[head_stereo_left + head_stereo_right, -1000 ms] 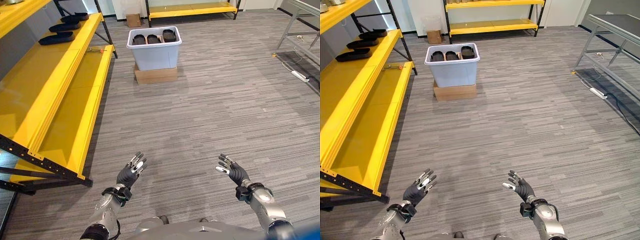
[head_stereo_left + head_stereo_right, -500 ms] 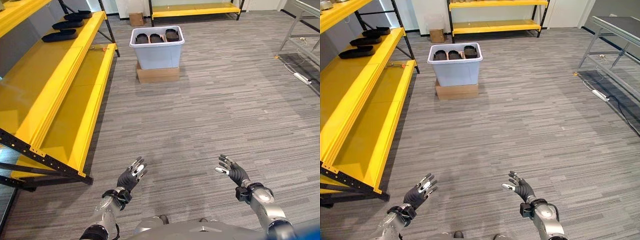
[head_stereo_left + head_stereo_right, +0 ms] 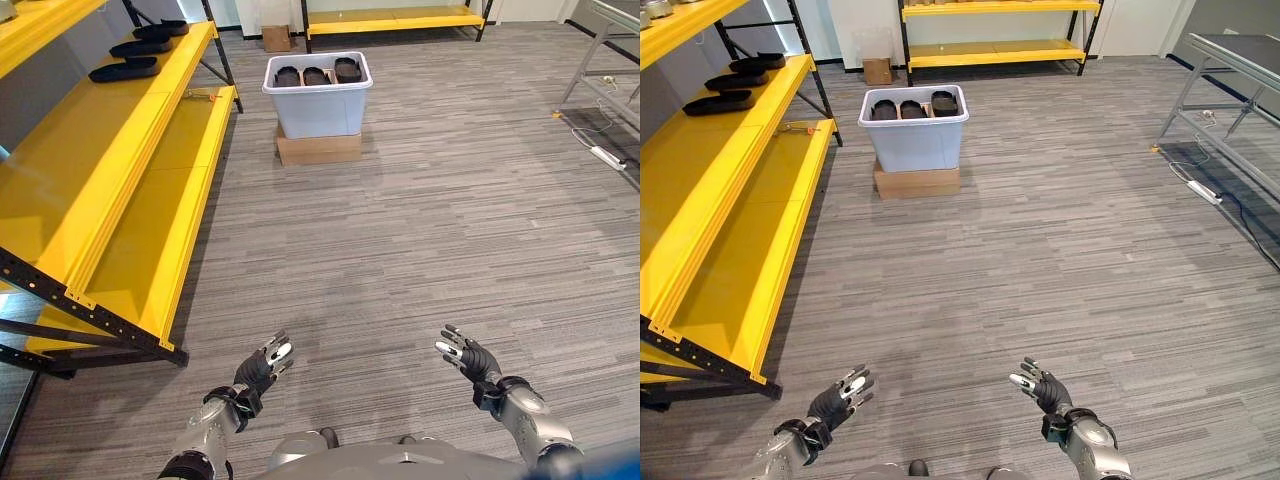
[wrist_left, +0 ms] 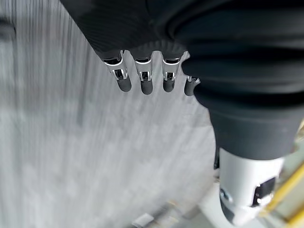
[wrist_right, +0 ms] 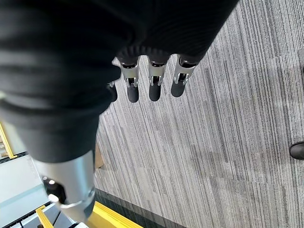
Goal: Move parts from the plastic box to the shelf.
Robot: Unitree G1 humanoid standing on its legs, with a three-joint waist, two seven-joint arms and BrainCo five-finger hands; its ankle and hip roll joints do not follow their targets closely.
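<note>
The box (image 3: 318,95) sits on a carton (image 3: 319,149), well ahead on grey striped carpet (image 3: 1060,250); the dark parts (image 3: 317,76) inside are too small to make out, perhaps trays. More lie on the yellow shelf (image 3: 110,150). Left hand (image 3: 262,364) and right hand (image 3: 462,355) hang relaxed, empty, fingers straight.

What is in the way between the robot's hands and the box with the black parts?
Nothing visible. Bare grey floor lies between the open left hand and right hand and the plastic box, which sits on a cardboard box far ahead.
</note>
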